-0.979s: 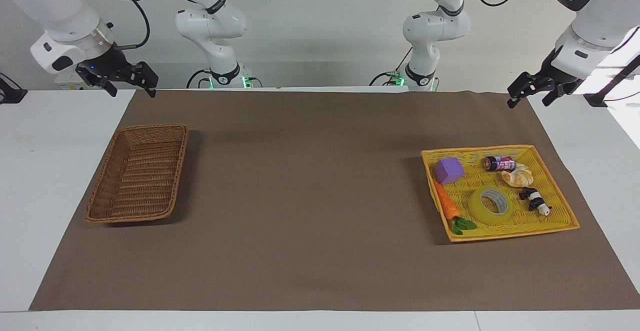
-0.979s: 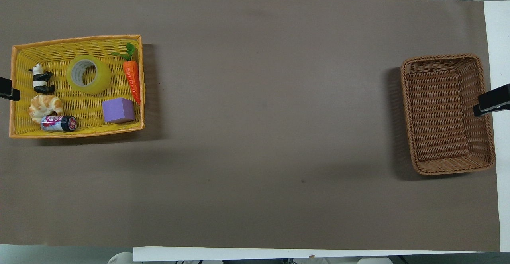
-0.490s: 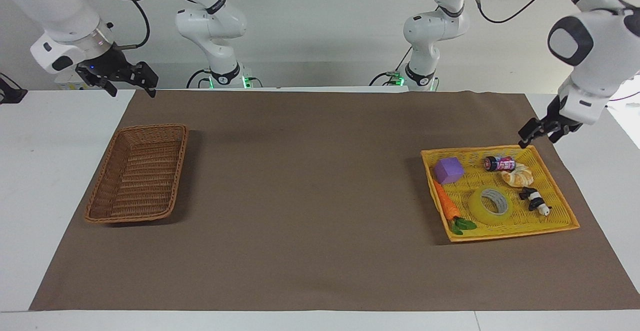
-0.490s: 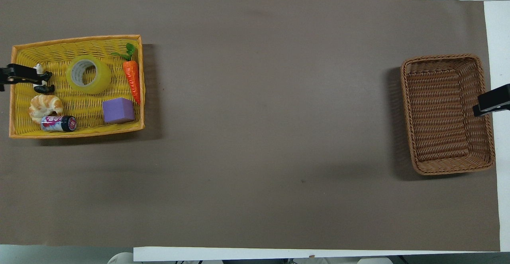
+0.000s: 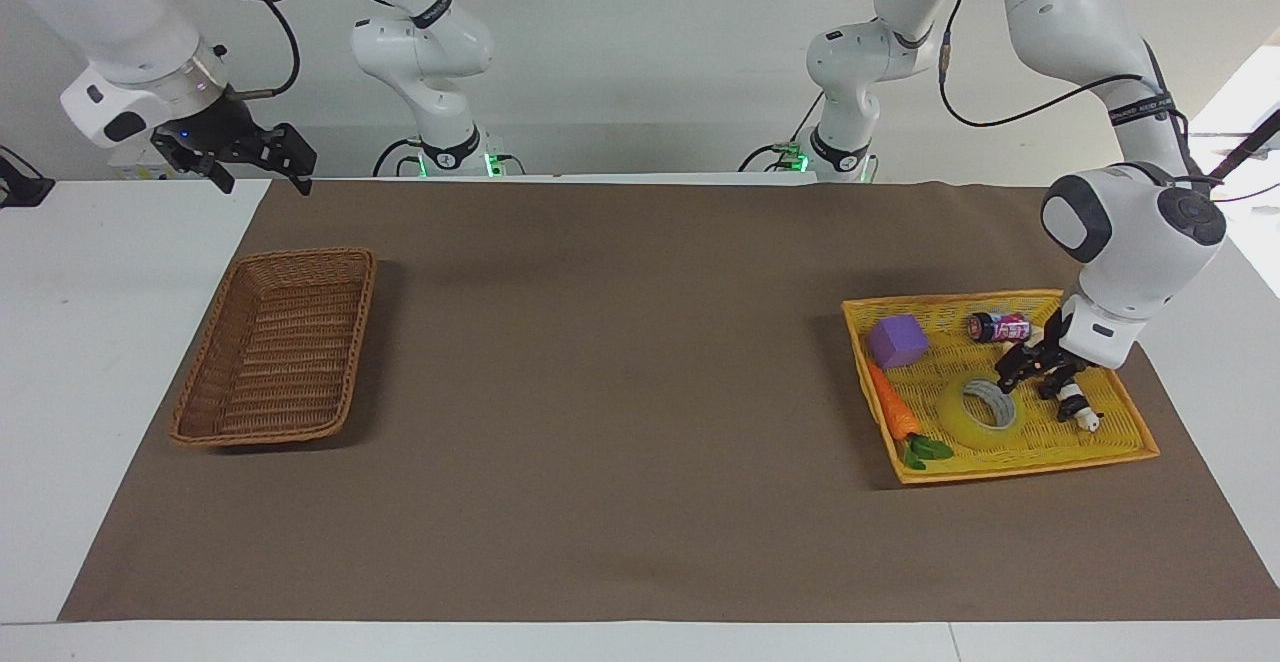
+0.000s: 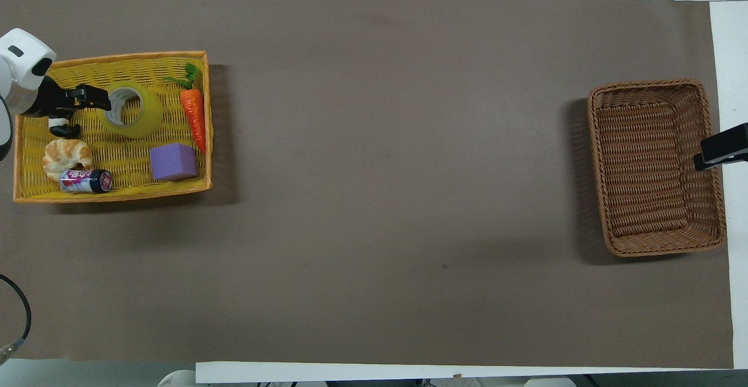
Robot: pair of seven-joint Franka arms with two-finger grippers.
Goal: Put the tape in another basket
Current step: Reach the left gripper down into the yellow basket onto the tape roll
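The wide ring of translucent yellow packing tape [image 5: 980, 410] with its grey-white core lies flat in the shallow bright yellow woven tray [image 5: 1120, 442] at the left arm's end of the table, between an orange toy carrot with green leaves [image 5: 893, 412] and a small black-and-white panda figure [image 5: 1072, 404]; a purple foam cube [image 5: 897, 340], a glazed croissant [image 6: 66, 156] and a small dark can with a pink label [image 5: 999, 326] share the tray, nearer to the robots. The left gripper [image 5: 1030, 370] hangs low over the tape's rim on the panda's side, its dark fingers spread apart with nothing between them, and whether a tip touches the roll I cannot tell. The tape looks light and rigid across its wall, though its film face is probably smooth and a little slippery; the best hold, I judge, is one finger down the core hole and one outside, pinching the wall, since the whole ring looks too wide to span. The rectangular dark brown wicker basket with raised sides [image 5: 277, 347] sits well apart at the right arm's end of the brown mat [image 5: 620, 392]; the right gripper [image 5: 255, 154] waits in the air near that basket's end of the mat, fingers parted, holding nothing.
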